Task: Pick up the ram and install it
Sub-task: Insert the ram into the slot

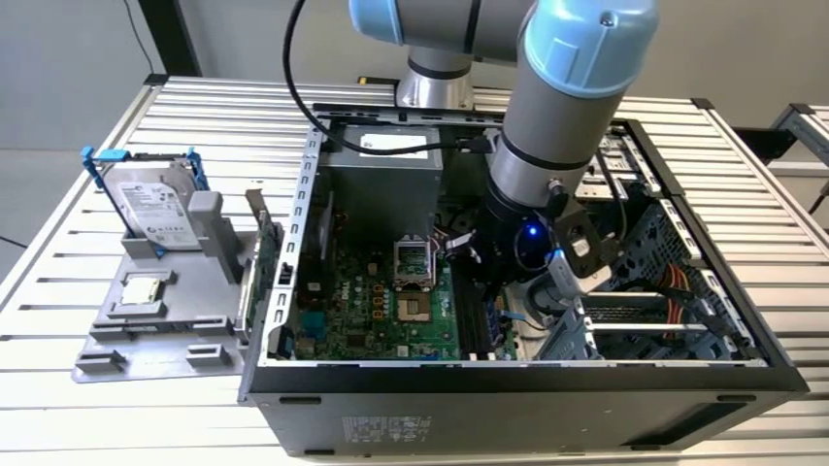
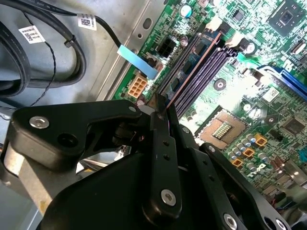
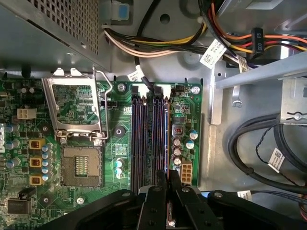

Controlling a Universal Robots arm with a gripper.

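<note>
Where the hand (image 2: pixel 160 108) pinches: the ram (image 2: pixel 192 72), edge-on.

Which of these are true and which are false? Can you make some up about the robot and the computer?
1. The robot's hand is inside the open computer case. True.
2. The hard drive is inside the case. False: it stands in the grey tray outside the case, on the exterior view's left.
3. The processor socket is empty. True.
4. The hand is wide open. False: it is shut on the ram, seen edge-on over the memory slots.
</note>
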